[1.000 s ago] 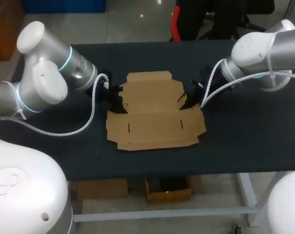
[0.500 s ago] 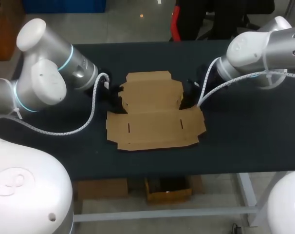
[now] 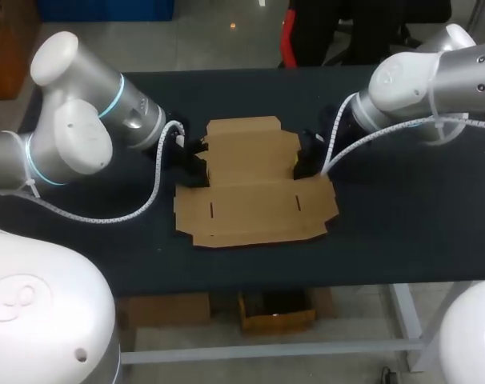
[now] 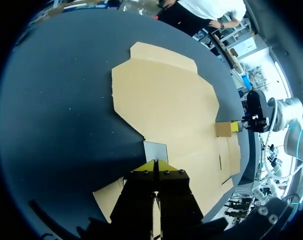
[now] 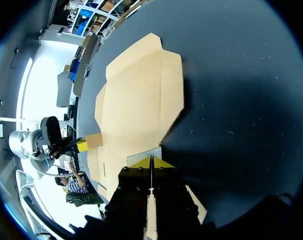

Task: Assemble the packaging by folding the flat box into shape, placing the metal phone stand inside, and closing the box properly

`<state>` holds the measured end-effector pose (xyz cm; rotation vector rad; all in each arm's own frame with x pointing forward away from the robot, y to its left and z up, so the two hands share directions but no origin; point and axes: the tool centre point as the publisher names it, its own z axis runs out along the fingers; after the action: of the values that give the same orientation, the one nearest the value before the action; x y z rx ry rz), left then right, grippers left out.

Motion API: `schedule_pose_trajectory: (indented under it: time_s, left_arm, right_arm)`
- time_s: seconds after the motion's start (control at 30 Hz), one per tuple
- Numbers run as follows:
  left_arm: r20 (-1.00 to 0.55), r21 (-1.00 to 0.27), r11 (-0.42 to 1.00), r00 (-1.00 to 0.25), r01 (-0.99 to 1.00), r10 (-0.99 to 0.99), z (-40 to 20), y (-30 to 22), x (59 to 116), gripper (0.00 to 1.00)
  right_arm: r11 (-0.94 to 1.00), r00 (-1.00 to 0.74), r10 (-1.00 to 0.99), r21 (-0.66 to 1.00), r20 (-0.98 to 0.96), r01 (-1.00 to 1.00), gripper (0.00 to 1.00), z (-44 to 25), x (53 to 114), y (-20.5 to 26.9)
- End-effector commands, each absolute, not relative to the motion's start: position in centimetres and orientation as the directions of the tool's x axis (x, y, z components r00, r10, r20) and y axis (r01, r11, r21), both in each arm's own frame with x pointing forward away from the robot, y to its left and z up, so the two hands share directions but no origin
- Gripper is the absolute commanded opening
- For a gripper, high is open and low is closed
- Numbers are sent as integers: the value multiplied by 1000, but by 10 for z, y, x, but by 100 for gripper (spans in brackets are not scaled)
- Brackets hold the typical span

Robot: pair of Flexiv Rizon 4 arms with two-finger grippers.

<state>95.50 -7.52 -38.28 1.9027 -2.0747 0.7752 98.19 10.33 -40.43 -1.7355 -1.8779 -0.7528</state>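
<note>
My left arm was over the left side of the black table, and its end pointed at the middle. The left gripper was down low at the left edge of the flat cardboard box. Its two yellow tips were pressed almost together. They pinched the little left side flap from both sides. The flap stood up a bit from the table and looked grey in the shade.

The box lay open in the middle of the table, between the two grippers. It was plain brown. The wide part near the front edge of the table had two short slits cut in it. The part farther back was narrower and had slanted corners. All of the box but the two small flaps lay flat on the table.

At the right edge of the box was the little right side flap. It was tipped up too. The right gripper had its yellow tips nearly closed, with that flap held thin between them. My right arm was over the right side of the table. The two grippers faced each other across the box.
</note>
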Motion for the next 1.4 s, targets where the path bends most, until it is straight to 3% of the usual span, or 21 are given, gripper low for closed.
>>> schedule_pose_trajectory:
  time_s: [0.03,1.4]
  left_arm:
    - [489,-225,26,-136,-974,-862,-384,-81,957,0]
    - [447,-211,27,-121,-977,-887,-407,-99,966,0]
  right_arm:
    - [54,-92,744,78,662,996,0,-403,981,108]
    - [77,-73,794,18,603,997,0,-419,978,120]
